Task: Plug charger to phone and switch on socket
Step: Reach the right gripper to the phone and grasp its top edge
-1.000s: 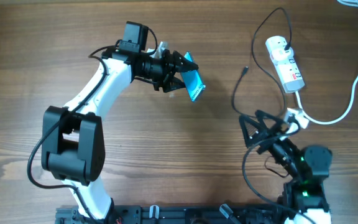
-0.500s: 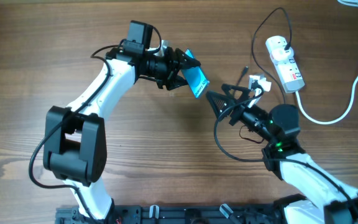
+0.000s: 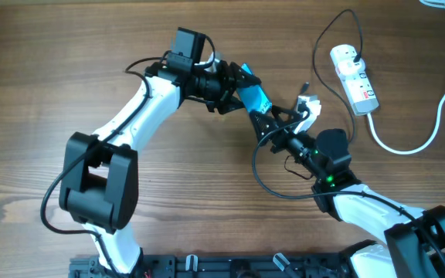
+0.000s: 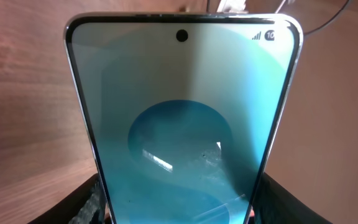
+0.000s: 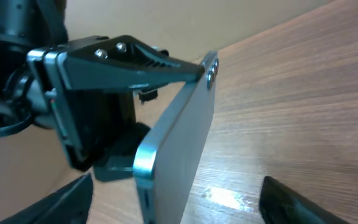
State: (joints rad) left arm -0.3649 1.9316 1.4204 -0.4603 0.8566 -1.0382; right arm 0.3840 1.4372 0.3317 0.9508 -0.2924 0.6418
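Note:
My left gripper (image 3: 234, 89) is shut on the phone (image 3: 253, 97) and holds it tilted above the table. In the left wrist view the cyan screen (image 4: 182, 118) fills the frame, with my fingers (image 4: 82, 202) at both of its sides. My right gripper (image 3: 269, 122) is open just right of the phone. In the right wrist view the phone's edge (image 5: 179, 137) stands between its wide-apart fingertips (image 5: 303, 202). The charger's black cable (image 3: 316, 54) runs from the socket (image 3: 355, 79) and its plug tip (image 3: 305, 87) lies on the table, behind the right gripper.
A thick white cable (image 3: 439, 116) curves from the socket's near end to the right edge. The left arm's black gripper body (image 5: 104, 62) is close in front of the right wrist camera. Wooden table (image 3: 91, 46) all round.
My right arm has swung up and left from the table's near right to the phone. My left gripper has carried the phone to the right, toward it.

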